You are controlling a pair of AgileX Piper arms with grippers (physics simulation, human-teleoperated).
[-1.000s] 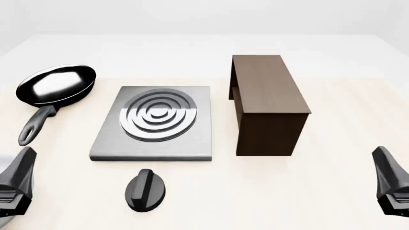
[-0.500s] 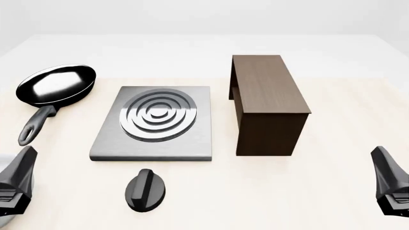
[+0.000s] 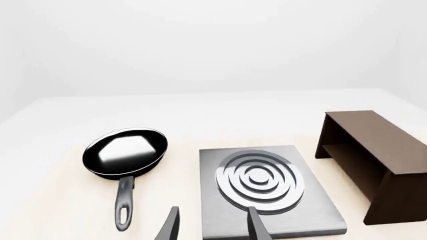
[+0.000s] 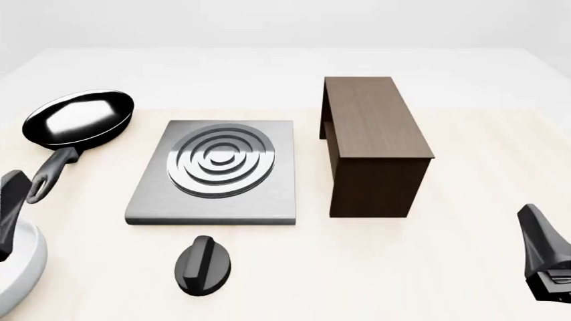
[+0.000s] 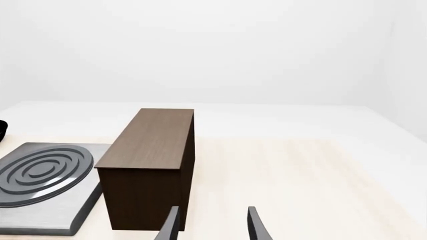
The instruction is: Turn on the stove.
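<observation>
Left pincer risen, knob to its right

black frying pan, brown wooden stand, table

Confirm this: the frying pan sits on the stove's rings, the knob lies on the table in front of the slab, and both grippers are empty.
One detail is wrong. The frying pan sits on the table left of the stove, not on its rings, as the front view shows. The knob does lie in front, and the left gripper and right gripper are empty.
</observation>
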